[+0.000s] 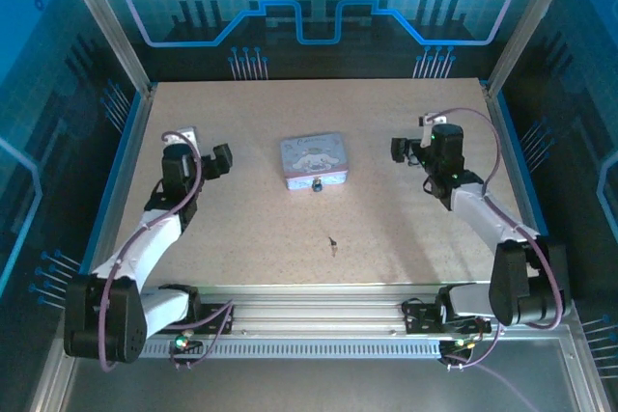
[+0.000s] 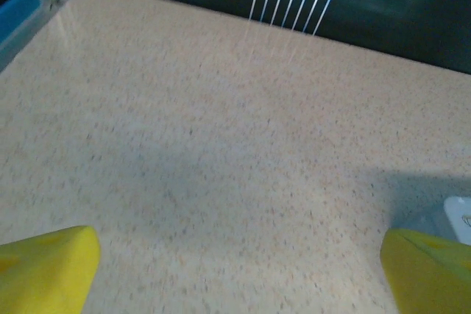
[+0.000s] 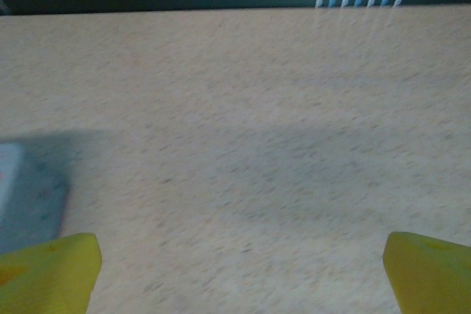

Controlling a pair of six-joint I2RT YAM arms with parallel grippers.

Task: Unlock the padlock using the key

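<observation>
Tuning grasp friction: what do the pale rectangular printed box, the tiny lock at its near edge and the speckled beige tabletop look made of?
Pale rectangular printed box: likely painted metal tin; rounded corners, slight sheen. Tiny lock: probably metal, too small to confirm. Speckled beige tabletop: matte, grainy, maybe laminate.

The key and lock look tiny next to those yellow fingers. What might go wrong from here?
The key is a thin sliver lying flat on the table; broad fingers may just push it along. The padlock sits right at the near edge of the tin, so reaching for it may knock the tin.
</observation>
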